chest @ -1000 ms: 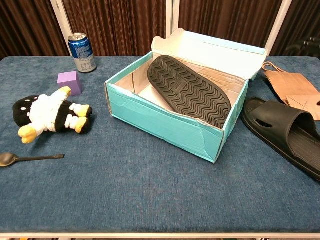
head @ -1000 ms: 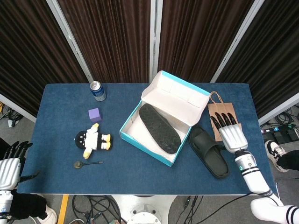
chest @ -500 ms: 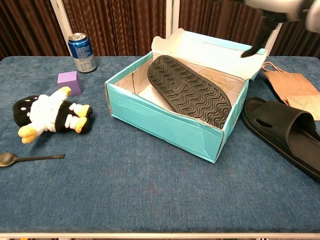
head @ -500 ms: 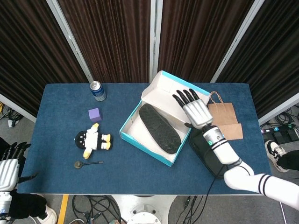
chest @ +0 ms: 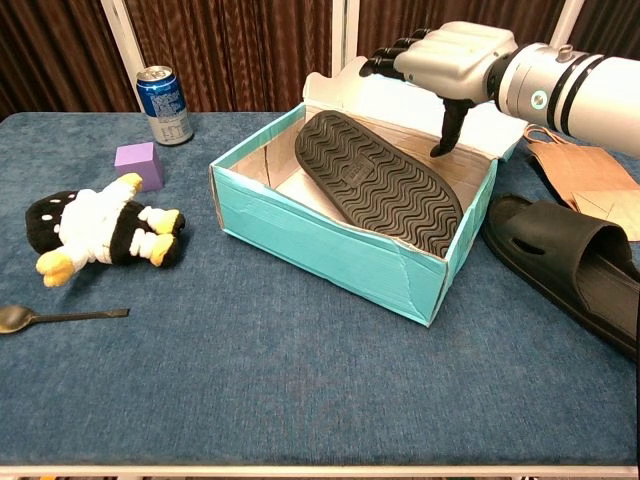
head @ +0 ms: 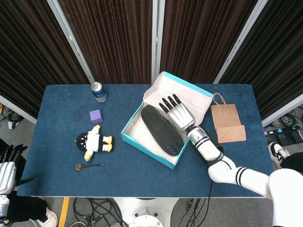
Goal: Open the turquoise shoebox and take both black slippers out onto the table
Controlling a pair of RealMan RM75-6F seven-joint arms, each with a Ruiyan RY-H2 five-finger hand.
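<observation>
The turquoise shoebox (head: 134, 137) (chest: 300, 235) stands open mid-table, its lid (head: 182, 92) (chest: 430, 100) folded back. One black slipper (head: 162, 130) (chest: 378, 180) lies sole-up across the box, leaning on its near rim. The other black slipper (chest: 575, 265) lies on the table right of the box; in the head view my arm hides most of it. My right hand (head: 177, 112) (chest: 450, 62) hovers above the box's far side, palm down, fingers spread, holding nothing. My left hand (head: 7, 163) hangs off the table's left edge, fingers apart and empty.
A brown paper bag (head: 227, 122) (chest: 580, 170) lies right of the box. On the left are a blue can (head: 99, 92) (chest: 163, 104), a purple cube (head: 96, 116) (chest: 139, 165), a plush penguin (head: 92, 142) (chest: 95, 228) and a spoon (head: 89, 165) (chest: 55, 317).
My right hand has swung left from over the paper bag, across the lid, to above the open box. The slippers and box have not moved.
</observation>
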